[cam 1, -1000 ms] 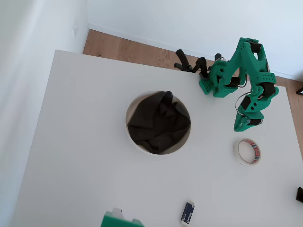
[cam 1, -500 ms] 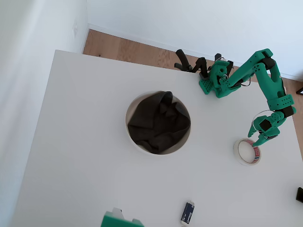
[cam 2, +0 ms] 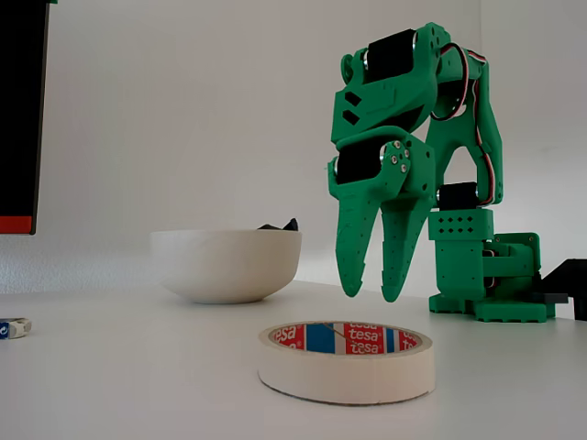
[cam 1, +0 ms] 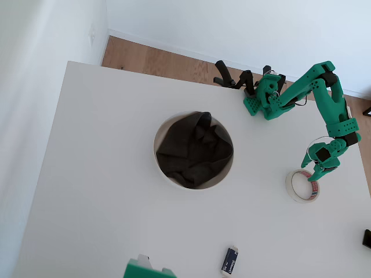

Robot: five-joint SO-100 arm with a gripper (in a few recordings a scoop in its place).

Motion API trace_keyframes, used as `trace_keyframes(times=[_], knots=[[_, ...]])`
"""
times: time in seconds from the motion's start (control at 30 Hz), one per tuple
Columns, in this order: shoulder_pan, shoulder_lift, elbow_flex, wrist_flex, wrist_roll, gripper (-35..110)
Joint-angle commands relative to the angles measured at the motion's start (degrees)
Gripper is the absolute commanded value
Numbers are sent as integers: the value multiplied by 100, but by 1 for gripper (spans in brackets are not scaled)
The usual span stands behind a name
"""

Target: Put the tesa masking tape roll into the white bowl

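The tesa masking tape roll [cam 1: 302,185] lies flat on the white table at the right, a cream ring with red and blue print inside [cam 2: 347,362]. My green gripper [cam 1: 317,174] hangs just above its far rim, fingers pointing down. In the fixed view the gripper [cam 2: 371,293] is a little open, its tips a short gap above the roll, with nothing between them. The white bowl [cam 1: 155,152] stands in the middle of the table with black cloth in it, well left of the tape; it also shows as the bowl [cam 2: 227,264] behind the roll.
A small blue-and-white rectangular object [cam 1: 230,260] lies near the front edge, seen again as that object [cam 2: 11,327]. A green block [cam 1: 148,269] pokes in at the bottom. The arm's base [cam 1: 266,101] sits at the table's back edge. A black item [cam 1: 367,237] shows at the right edge.
The arm swung out from its folded pose to the right and came down over the tape roll. In the last half second it shifted only slightly over the roll's rim.
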Motion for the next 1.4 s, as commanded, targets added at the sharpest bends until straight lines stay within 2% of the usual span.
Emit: trace_keyframes(times=[0.0,0.7,0.8,1.23,1.37], knots=[[-123,-26,-360,0,158,16],[-879,-958,-352,-396,615,13],[-923,-958,-352,-413,606,-8],[-914,-624,-369,-571,563,-8],[-580,272,-729,-18,387,-8]])
